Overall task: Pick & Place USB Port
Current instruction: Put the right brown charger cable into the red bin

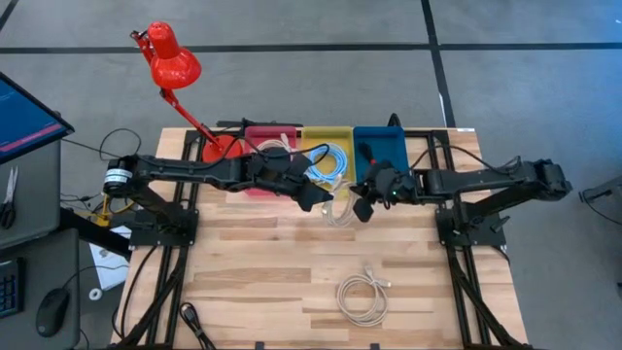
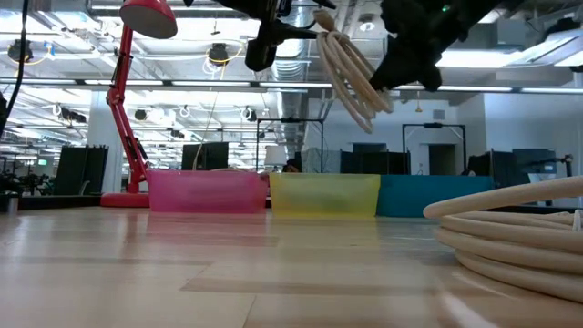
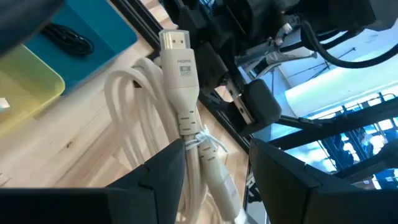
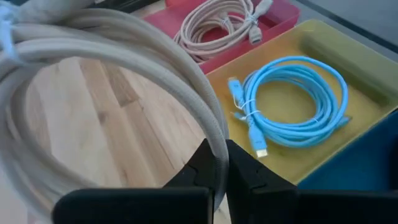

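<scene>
Aloft, white cable (image 1: 339, 210) pinched by right gripper (image 1: 362, 208).

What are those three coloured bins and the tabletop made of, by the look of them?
The pink bin, yellow bin and blue bin look like translucent plastic: light glows through their walls, with a frosted finish. The table appears to be wood, butcher-block style: joined planks with visible grain and a smooth, slightly glossy surface.

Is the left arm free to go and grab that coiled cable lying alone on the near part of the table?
Probably yes: the left gripper is open, holding nothing, and bare table lies between it and the coiled cable. The right gripper holds the lifted white cable.
</scene>
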Available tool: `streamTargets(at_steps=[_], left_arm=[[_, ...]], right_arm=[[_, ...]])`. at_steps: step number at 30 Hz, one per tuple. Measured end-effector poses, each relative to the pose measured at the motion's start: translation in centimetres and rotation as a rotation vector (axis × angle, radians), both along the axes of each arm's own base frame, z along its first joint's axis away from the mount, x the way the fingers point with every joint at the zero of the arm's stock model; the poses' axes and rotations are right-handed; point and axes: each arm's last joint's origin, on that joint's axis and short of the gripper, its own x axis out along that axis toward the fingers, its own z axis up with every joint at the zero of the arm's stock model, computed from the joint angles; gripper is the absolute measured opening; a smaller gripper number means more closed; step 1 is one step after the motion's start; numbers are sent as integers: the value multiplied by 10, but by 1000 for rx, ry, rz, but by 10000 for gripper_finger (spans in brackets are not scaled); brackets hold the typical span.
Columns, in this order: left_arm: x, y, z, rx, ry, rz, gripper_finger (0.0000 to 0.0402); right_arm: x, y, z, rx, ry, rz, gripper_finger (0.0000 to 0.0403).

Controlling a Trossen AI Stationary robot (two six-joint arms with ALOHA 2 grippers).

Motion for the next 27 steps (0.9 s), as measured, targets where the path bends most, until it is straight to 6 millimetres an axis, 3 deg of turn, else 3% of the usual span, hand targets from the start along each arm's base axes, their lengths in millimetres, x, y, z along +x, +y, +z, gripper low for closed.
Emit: streamTargets(at_steps=[7, 18, 22, 27], left_arm=[[0, 1, 0, 9, 1, 15, 181], [4, 8, -9, 13, 40, 42, 177], [8, 7, -15, 28, 56, 34, 140], [9, 6, -19, 61, 66, 10, 48]], right_arm=[[1, 4, 4, -29, -24, 36, 1], [6, 6, 26, -66, -86, 68, 1], [5, 5, 25, -65, -72, 65, 1], [3, 5, 23, -63, -46, 69, 24]])
